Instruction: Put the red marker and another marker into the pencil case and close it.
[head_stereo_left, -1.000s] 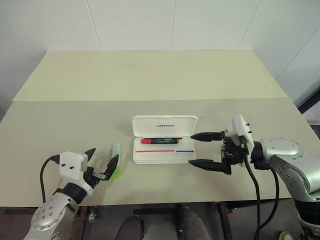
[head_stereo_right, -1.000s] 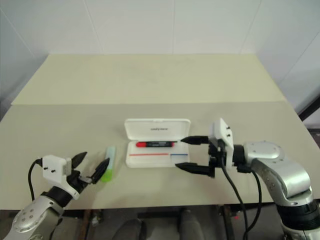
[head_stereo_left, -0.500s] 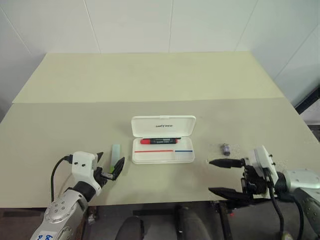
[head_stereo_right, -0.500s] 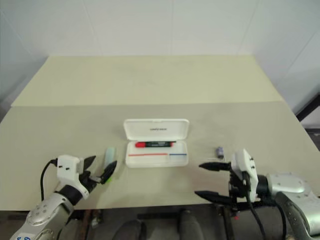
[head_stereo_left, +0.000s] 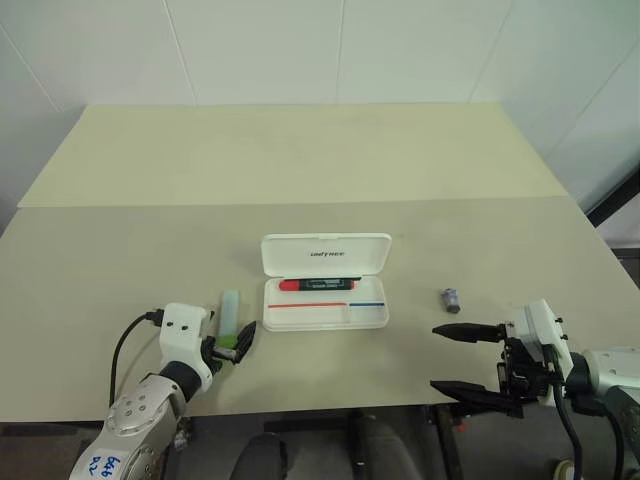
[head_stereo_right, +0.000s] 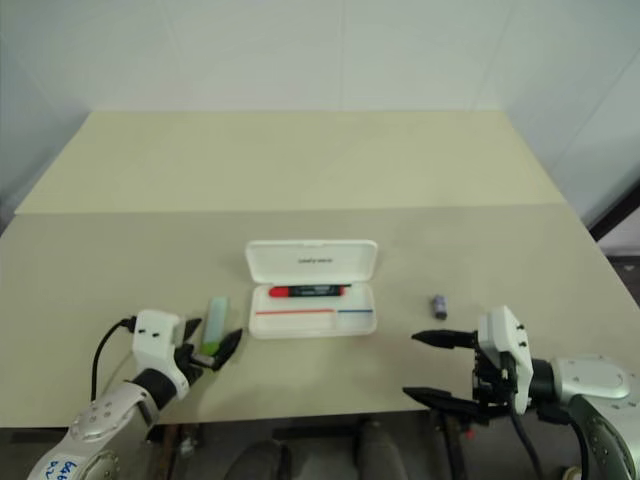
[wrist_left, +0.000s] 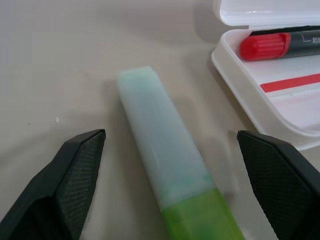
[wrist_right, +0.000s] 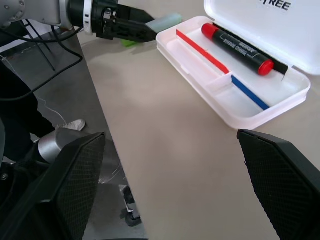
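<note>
The white pencil case (head_stereo_left: 325, 252) lies open mid-table, lid folded back. The red marker (head_stereo_left: 320, 284) rests inside it along the hinge side, red cap to the left. The pale green highlighter (head_stereo_left: 231, 318) lies on the table left of the case. My left gripper (head_stereo_left: 225, 338) is open, its fingers straddling the highlighter's bright green cap end (wrist_left: 200, 220) without closing on it. My right gripper (head_stereo_left: 434, 357) is open and empty at the table's front edge, right of the case. The right wrist view shows the case (wrist_right: 200, 85), the marker (wrist_right: 237, 48) and the highlighter (wrist_right: 167, 21).
A small grey lump (head_stereo_left: 451, 299) lies on the table right of the case, just beyond my right gripper. A seam (head_stereo_left: 300, 203) crosses the table behind the case. The front edge (head_stereo_left: 340, 408) is close to both grippers; floor and cables lie below it.
My right gripper has drawn back from the case's right end to the front edge, uncovering the grey lump. My left gripper has sunk closer around the highlighter's cap end.
</note>
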